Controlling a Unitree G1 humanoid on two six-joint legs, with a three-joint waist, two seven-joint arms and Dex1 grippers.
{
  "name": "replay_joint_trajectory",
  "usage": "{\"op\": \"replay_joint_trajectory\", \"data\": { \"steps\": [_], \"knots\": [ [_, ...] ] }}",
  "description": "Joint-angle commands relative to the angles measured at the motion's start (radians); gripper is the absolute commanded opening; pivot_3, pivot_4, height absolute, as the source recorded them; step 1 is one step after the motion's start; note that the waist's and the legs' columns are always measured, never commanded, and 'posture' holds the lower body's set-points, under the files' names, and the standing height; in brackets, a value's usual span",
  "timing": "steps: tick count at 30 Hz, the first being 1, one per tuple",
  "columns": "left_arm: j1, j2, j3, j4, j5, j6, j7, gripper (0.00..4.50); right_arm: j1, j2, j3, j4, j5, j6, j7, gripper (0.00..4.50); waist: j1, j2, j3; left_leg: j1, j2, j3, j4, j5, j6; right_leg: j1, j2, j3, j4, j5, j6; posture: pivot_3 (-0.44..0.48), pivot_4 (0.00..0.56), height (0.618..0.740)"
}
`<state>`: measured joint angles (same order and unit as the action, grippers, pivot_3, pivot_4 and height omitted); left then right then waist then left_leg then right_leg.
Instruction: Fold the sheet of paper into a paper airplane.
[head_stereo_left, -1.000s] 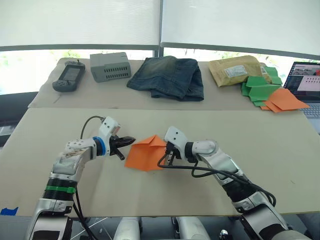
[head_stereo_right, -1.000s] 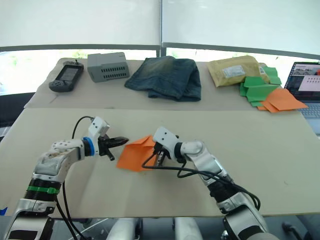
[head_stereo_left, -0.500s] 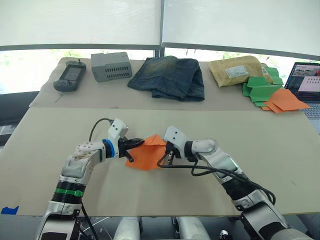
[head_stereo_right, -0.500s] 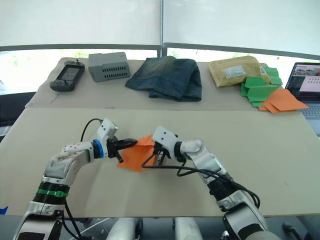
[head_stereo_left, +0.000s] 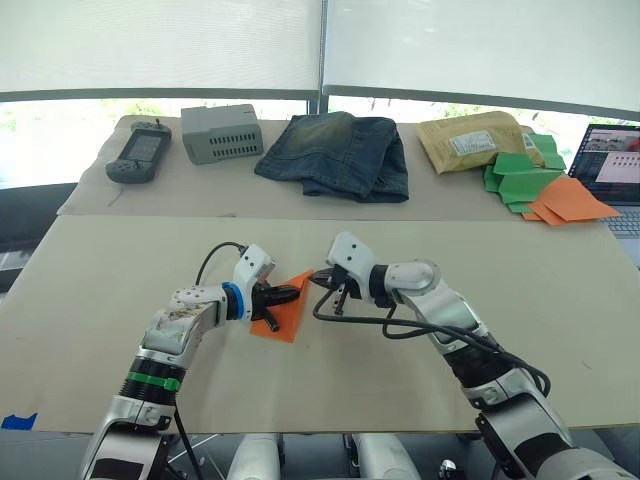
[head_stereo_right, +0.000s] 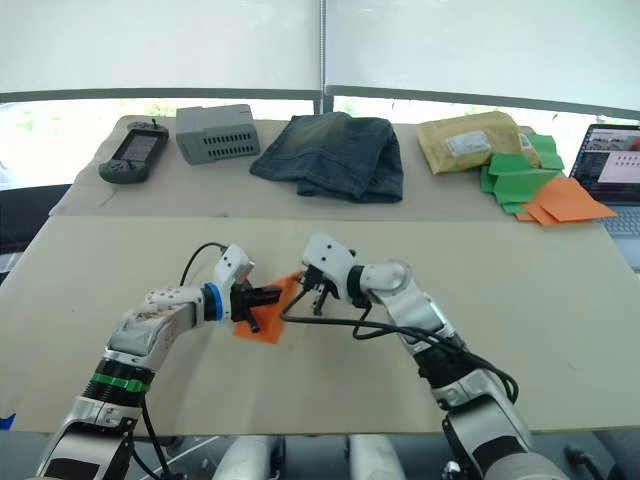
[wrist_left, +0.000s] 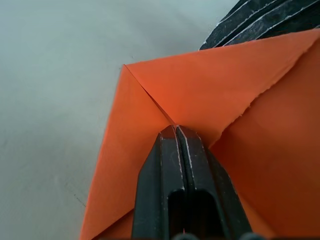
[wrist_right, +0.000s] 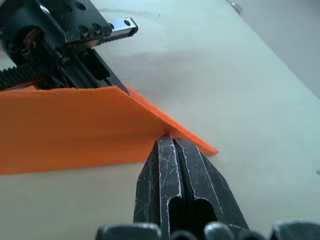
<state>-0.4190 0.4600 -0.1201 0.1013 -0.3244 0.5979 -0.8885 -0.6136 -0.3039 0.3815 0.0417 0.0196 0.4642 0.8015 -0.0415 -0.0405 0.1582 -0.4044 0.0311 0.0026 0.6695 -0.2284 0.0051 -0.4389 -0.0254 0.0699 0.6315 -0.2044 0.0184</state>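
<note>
- Two claws meet over the near worktop (head_stereo_left: 520, 290): our left claw (head_stereo_left: 290, 294) and our right claw (head_stereo_left: 322, 277), both at the sheet of paper (head_stereo_left: 287, 312).
- We see the sheet as a partly folded orange wedge near the middle of the near worktop, its point toward 1 o'clock and its wider end toward 7 o'clock.
- In the left wrist view the left claw's black fingers (wrist_left: 167, 175) are pressed together, with the orange sheet (wrist_left: 200, 90) around their tips; we cannot tell whether paper is pinched between them.
- In the right wrist view the right claw's fingers (wrist_right: 167, 170) are also pressed together, tips touching the edge of a raised orange flap (wrist_right: 70, 130); we cannot tell whether they pinch it.
- On the far worktop, from 10 to 2 o'clock, lie a handheld device (head_stereo_left: 138, 153), a grey box (head_stereo_left: 222, 132), folded jeans (head_stereo_left: 340, 153), a padded envelope (head_stereo_left: 470, 140) and a pile of green and orange papers (head_stereo_left: 540, 185).
- A laptop (head_stereo_left: 612, 160) sits at 2 o'clock.
</note>
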Motion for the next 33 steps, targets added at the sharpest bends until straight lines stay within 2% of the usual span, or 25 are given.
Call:
{"op": "replay_joint_trajectory", "data": {
  "steps": [1,13,19,24,33],
  "knots": [
    [0.000,0.003,-0.002,0.002,0.007,-0.020,-0.007,0.05,-0.021,0.020,0.001,0.007,0.001,-0.015,-0.004,0.00,0.000,0.000,0.000,0.000,0.000,0.000,0.000,0.000,0.000,0.000,0.000,0.000,0.000,0.000,0.000,0.000,0.150,0.728],
    [0.054,0.074,0.055,-0.046,-0.002,-0.008,0.003,0.05,-0.047,0.081,0.023,0.184,-0.016,-0.109,0.015,0.00,-0.007,0.000,0.000,0.001,0.001,0.000,0.000,0.000,0.000,0.000,0.001,0.000,0.001,0.000,-0.001,0.000,0.150,0.728],
    [0.088,0.077,0.082,-0.088,-0.009,0.007,0.027,0.05,-0.068,0.110,0.034,0.266,-0.025,-0.166,0.034,0.00,-0.004,0.000,0.000,0.001,0.001,0.000,0.000,0.000,0.000,0.000,0.000,0.000,0.000,0.002,-0.004,0.000,0.150,0.728],
    [0.117,0.074,0.092,-0.130,-0.014,0.019,0.048,0.05,-0.086,0.106,0.029,0.255,-0.028,-0.168,0.050,0.00,-0.006,0.000,0.000,0.001,0.001,0.000,-0.001,0.000,0.000,0.000,0.000,0.000,0.001,0.002,-0.004,0.000,0.150,0.728],
    [0.104,0.123,0.198,-0.203,-0.109,0.083,0.041,0.05,-0.059,0.044,0.005,0.160,-0.024,-0.129,0.080,0.00,-0.004,0.000,0.000,0.001,0.001,0.000,-0.001,0.000,0.000,0.000,0.000,0.000,0.001,0.002,-0.004,0.000,0.150,0.728]
  ]
}}
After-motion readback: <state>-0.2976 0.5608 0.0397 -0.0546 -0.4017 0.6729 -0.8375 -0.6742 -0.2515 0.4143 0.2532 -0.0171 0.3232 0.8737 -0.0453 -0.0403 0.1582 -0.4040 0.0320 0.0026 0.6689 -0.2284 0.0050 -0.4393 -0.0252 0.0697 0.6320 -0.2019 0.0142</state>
